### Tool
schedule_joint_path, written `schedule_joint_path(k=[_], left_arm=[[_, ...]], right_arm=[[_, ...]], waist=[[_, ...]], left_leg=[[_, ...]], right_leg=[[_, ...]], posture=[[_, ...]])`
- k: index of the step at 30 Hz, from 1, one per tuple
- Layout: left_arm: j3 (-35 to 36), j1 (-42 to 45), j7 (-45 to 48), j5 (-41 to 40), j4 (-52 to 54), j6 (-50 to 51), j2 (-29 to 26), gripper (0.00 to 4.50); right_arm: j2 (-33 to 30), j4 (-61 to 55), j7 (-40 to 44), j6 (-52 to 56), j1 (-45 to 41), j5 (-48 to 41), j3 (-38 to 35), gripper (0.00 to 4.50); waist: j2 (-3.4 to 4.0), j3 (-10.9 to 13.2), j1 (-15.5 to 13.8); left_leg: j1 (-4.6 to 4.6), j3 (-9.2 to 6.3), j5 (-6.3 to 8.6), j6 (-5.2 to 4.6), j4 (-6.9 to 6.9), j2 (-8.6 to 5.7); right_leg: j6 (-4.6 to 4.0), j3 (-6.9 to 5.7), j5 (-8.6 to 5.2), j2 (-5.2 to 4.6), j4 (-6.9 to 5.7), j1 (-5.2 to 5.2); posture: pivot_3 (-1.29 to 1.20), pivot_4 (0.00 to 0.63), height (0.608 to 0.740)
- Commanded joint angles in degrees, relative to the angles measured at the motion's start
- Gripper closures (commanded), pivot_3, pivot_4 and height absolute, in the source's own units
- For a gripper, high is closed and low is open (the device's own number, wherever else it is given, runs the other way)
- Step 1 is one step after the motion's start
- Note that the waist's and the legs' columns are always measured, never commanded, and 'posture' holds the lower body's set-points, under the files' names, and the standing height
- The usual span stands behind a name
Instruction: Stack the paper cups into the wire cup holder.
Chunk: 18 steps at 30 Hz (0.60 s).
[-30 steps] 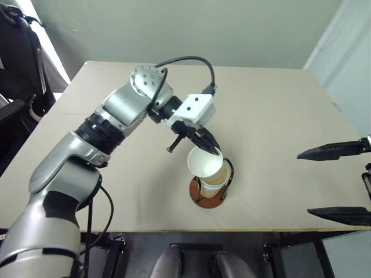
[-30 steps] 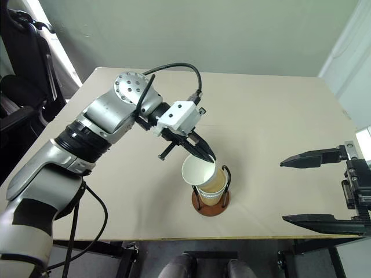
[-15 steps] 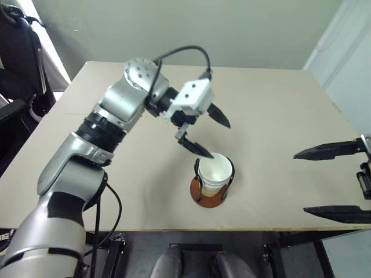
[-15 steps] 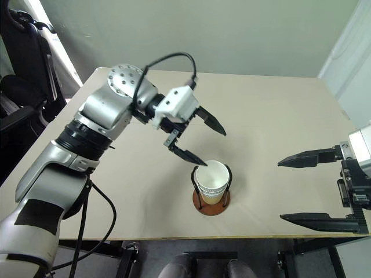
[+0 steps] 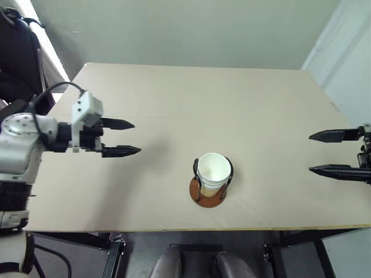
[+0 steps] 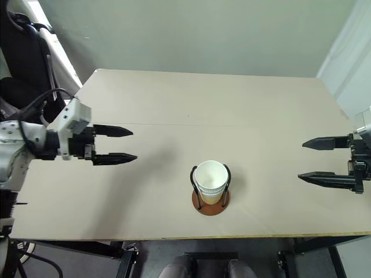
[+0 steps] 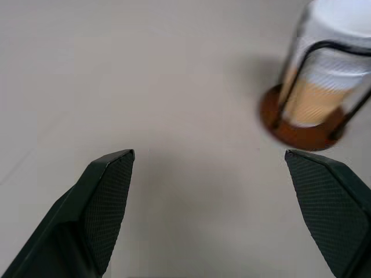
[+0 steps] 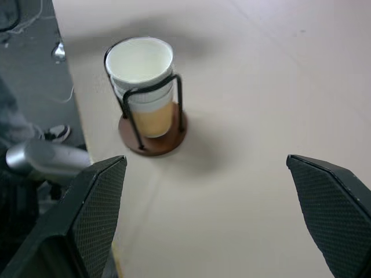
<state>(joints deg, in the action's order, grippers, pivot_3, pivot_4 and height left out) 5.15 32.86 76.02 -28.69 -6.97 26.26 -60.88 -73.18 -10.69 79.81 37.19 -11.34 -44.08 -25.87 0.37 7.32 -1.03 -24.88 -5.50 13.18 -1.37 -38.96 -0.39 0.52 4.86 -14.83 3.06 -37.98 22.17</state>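
Nested paper cups stand upright inside the wire cup holder.

Both head eyes are looking steeply down from above the near edge of the table, taking in its whole top. The two wrist cameras are sitting low and close over it, facing inward from the left and right. All views are sharing the wire cup holder.

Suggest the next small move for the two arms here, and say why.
Probably none beyond resting both arms: the paper cups sit nested inside the wire cup holder, no loose cup lies on the table, and the left gripper and right gripper are open, empty and apart from it.
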Motion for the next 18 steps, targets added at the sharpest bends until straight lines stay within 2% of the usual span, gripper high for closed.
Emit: schedule_joint_path(k=[1, 8, 18], left_arm=[[4.67, -2.64, -1.2, -0.82, 3.67, 0.66, -1.74, 0.05], [7.98, -6.56, -2.58, -1.52, 7.25, 3.03, -3.26, 0.05], [9.96, -10.38, -2.46, -2.34, 10.33, 5.07, -4.51, 0.05]], right_arm=[[-0.52, 3.12, 1.12, -2.36, -4.03, 1.7, 2.44, 0.0], [0.41, 5.48, 2.58, -3.49, -10.58, 3.55, 8.44, 0.0], [0.71, 5.16, 3.58, -2.58, -12.11, 3.4, 8.7, 0.0]], waist=[[0.0, 0.0, -0.14], [0.0, 0.0, 0.19], [0.0, 0.0, 0.31]], left_leg=[[0.02, 0.0, 0.0, -0.01, -0.02, 0.0], [0.25, 0.02, 0.05, -0.03, 0.16, 0.01], [0.3, 0.03, 0.04, 0.08, 0.55, 0.01]], right_leg=[[-0.04, 0.0, 0.02, -0.01, 0.0, -0.04], [-0.28, -0.03, 0.17, -0.02, -0.02, -0.1], [-0.39, -0.02, 0.12, -0.02, 0.04, -0.02]], posture=[[0.0, 0.15, 0.74], [0.0, 0.15, 0.74], [0.0, 0.15, 0.74]])
